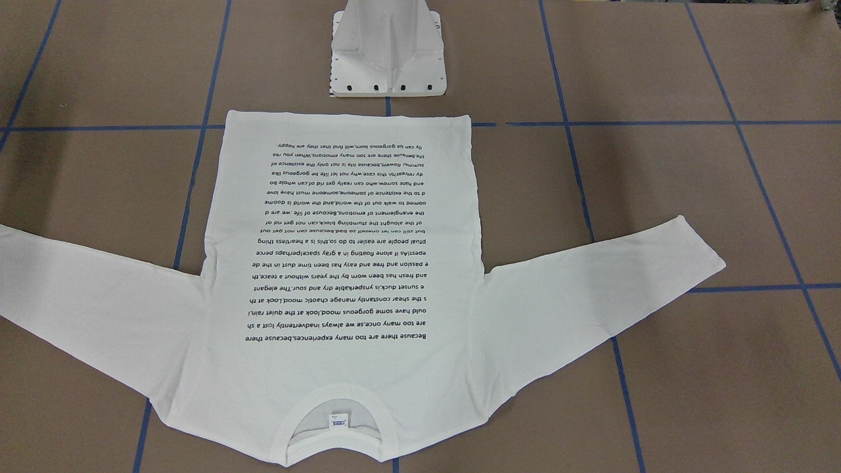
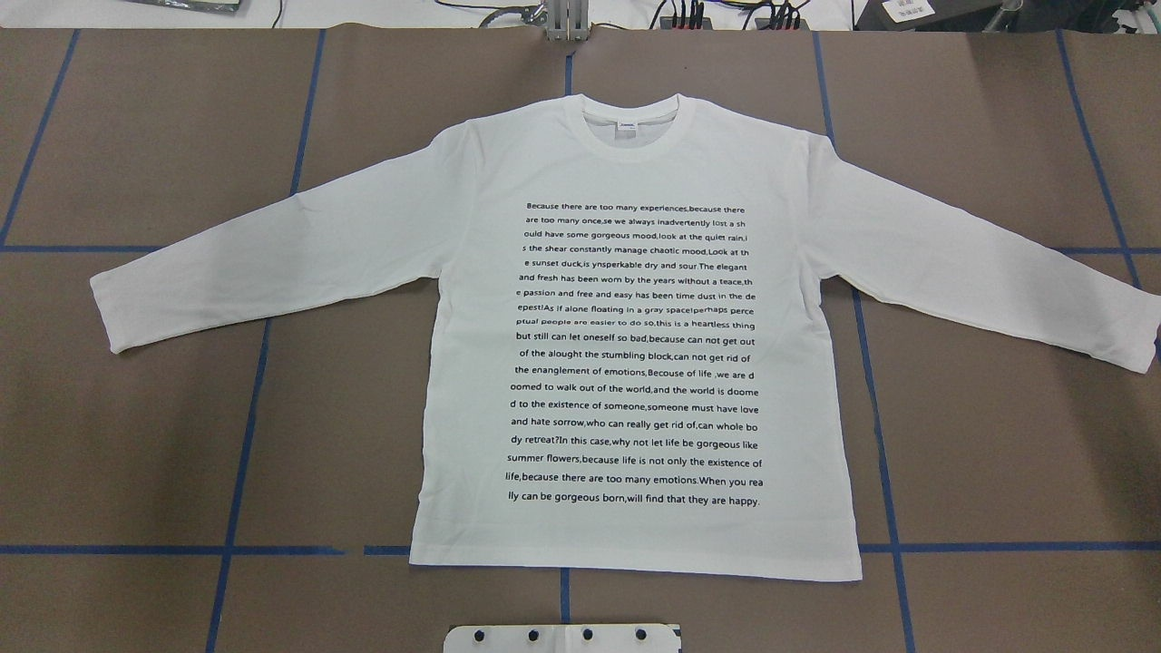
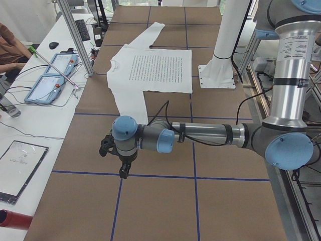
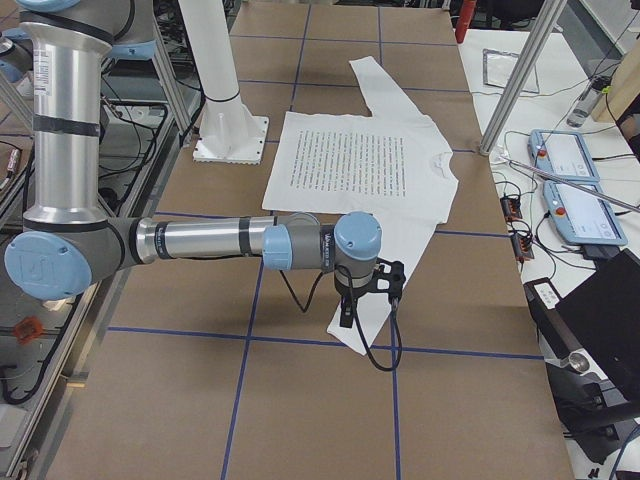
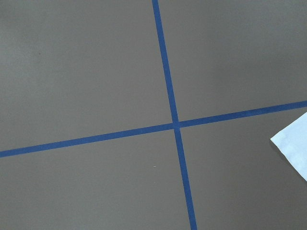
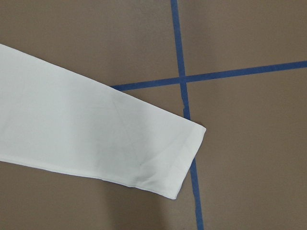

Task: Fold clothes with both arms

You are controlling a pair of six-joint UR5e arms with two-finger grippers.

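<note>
The white long-sleeved T-shirt (image 2: 472,363) lies flat on the brown table, text side up, both sleeves spread out, neck on the far side from the robot. It also shows in the front view (image 1: 230,361). My left gripper (image 3: 118,160) hangs above the table beyond the left cuff; a corner of that cuff (image 5: 295,146) shows in the left wrist view. My right gripper (image 4: 368,295) hangs over the end of the right sleeve (image 6: 96,139). Both grippers show only in the side views, so I cannot tell if they are open or shut.
The white metal pedestal base (image 2: 562,638) stands just behind the shirt's hem, seen too in the front view (image 1: 387,59). Blue tape lines (image 5: 175,124) grid the table. Control tablets (image 3: 50,80) and aluminium posts (image 4: 520,70) stand on the operators' side.
</note>
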